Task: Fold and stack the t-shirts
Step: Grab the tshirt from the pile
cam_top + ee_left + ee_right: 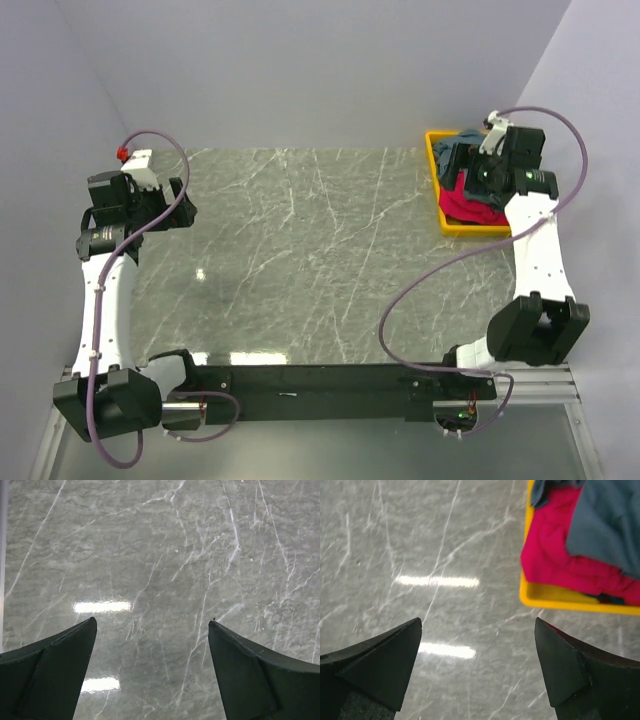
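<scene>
T-shirts (462,200) are both crumpled in the yellow bin (470,229) at the far right corner of your worktop (300,260). The blue-grey one (610,525) lies partly over the red one (555,550). Your right jaws hang wide apart at the bin, gripping nothing. Your left jaws are equally wide and gripping nothing, above the worktop's far left side.

Bright, even light from overhead. The glossy table (300,250) mirrors it as pale strips of glare: two bars in each wrist view, small spots near its left side from above. Shadows are faint and soft. The right wrist view is slightly blurred.
</scene>
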Controlling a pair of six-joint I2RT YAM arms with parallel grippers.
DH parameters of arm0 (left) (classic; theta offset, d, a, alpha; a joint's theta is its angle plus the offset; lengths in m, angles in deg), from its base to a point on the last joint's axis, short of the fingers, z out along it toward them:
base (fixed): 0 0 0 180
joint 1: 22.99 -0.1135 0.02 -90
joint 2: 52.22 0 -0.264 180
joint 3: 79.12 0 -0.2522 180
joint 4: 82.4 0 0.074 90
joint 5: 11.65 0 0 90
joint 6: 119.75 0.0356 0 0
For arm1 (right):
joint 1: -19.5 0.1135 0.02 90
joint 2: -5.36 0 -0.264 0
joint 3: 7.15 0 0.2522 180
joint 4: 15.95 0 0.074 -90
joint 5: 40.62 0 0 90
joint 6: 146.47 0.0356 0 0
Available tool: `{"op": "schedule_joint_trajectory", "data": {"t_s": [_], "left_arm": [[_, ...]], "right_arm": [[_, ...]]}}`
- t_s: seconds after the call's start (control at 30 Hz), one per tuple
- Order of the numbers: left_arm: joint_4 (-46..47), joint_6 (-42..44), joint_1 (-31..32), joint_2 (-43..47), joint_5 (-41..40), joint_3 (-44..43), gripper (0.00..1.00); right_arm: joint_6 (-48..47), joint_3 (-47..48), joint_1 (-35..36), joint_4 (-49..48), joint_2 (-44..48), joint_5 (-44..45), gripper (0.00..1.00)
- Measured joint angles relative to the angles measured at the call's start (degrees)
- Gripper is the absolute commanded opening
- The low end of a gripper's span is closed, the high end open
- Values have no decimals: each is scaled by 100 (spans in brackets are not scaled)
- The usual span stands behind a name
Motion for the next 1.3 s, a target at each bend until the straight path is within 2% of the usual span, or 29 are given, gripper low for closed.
{"op": "schedule_joint_trajectory", "data": {"t_s": [0.1, 0.33, 0.47, 0.6, 0.73, 0.97, 1.1, 1.13, 1.2, 1.23, 1.3], "left_arm": [[20, 0, 0, -46, -26, 0, 100], [28, -39, 0, -118, 2, -2, 100], [15, -105, 0, -232, 9, -9, 100], [-42, -120, 0, -319, 22, -9, 99], [-68, -120, 0, -323, 17, -9, 99], [-116, -122, 0, -540, 20, -9, 99], [-160, -125, 0, -721, 20, -9, 99], [-181, -125, 0, -741, 20, -9, 100], [-214, -125, 0, -772, 22, -9, 99], [-221, -125, 0, -780, 22, -9, 99], [-236, -125, 0, -787, 22, -9, 99]], "right_arm": [[0, 581, 0, -39, -446, 310, 100], [11, 2887, -2, -214, -2194, 1097, 100], [0, 3567, -13, -350, -3016, 1419, 100], [-11, 4015, -13, -564, -3779, 1530, 100], [-48, 4065, -13, -800, -4350, 1556, 99], [-118, 4070, -13, -1099, -5134, 1556, 90], [-153, 4070, -13, -1235, -5250, 1609, 73], [-166, 4070, -13, -1270, -5250, 1639, 63], [-190, 4070, -13, -1364, -5250, 1692, 52], [-214, 4070, -13, -1405, -5257, 1718, 34], [-293, 4070, -13, -1473, -5270, 1757, 21]]}}
